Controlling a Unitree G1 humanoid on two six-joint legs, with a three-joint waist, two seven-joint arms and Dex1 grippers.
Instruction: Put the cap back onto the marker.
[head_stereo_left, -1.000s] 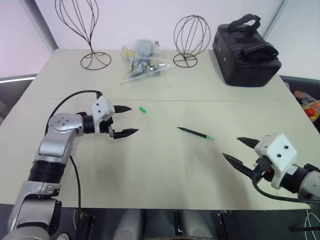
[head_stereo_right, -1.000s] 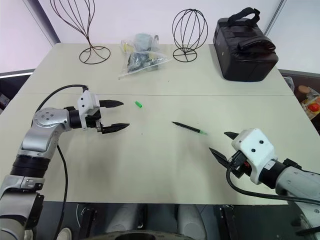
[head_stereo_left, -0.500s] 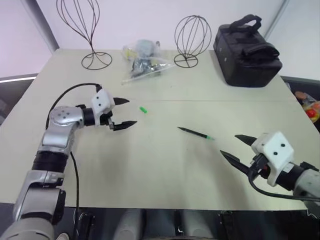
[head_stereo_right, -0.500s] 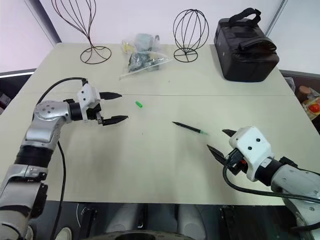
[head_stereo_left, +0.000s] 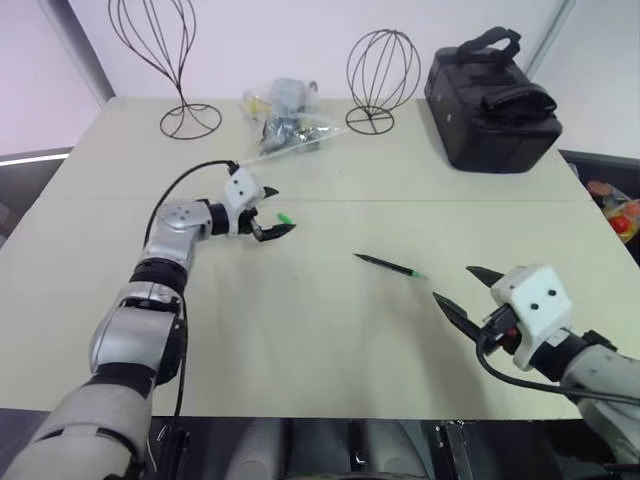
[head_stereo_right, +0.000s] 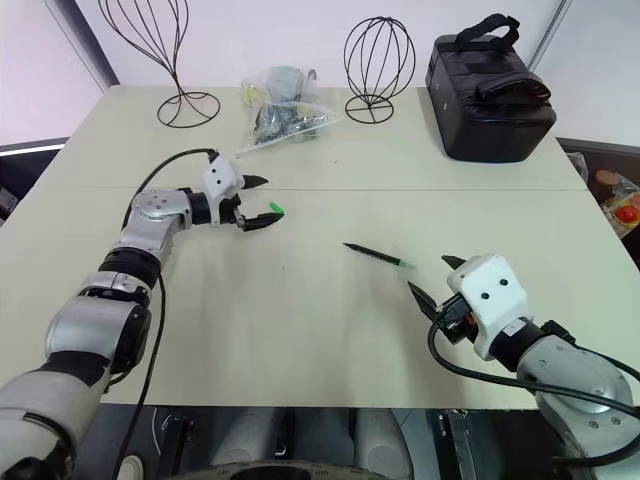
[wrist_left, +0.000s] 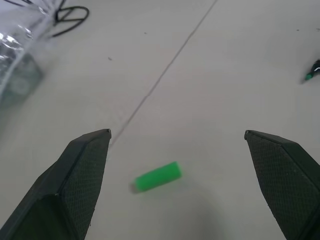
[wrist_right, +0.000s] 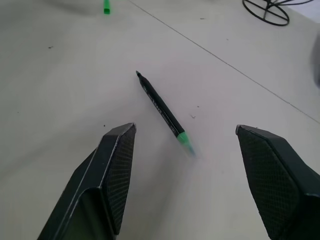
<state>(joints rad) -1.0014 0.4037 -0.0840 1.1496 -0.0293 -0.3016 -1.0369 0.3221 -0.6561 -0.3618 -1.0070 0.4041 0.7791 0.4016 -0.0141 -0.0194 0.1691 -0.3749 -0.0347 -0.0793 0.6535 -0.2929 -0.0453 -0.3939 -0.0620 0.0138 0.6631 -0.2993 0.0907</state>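
On my screens one marker (head_stereo_left: 388, 266), a thin black stick with a pale green tip, lies bare on the table (head_stereo_left: 320, 340), right of the single cap (wrist_left: 157, 176), a tiny bright green cylinder lying on its side. I see my left gripper (head_stereo_left: 275, 214) spread wide, the cap between its fingers, untouched. My right gripper (head_stereo_left: 460, 291) also stands apart, just short of the marker's tip.

Pale table (head_stereo_left: 300, 340), green cap (head_stereo_left: 285, 218), black marker (head_stereo_left: 388, 266), clear bag (head_stereo_left: 282, 130), two wire stands (head_stereo_left: 383, 75), black case (head_stereo_left: 490, 105)
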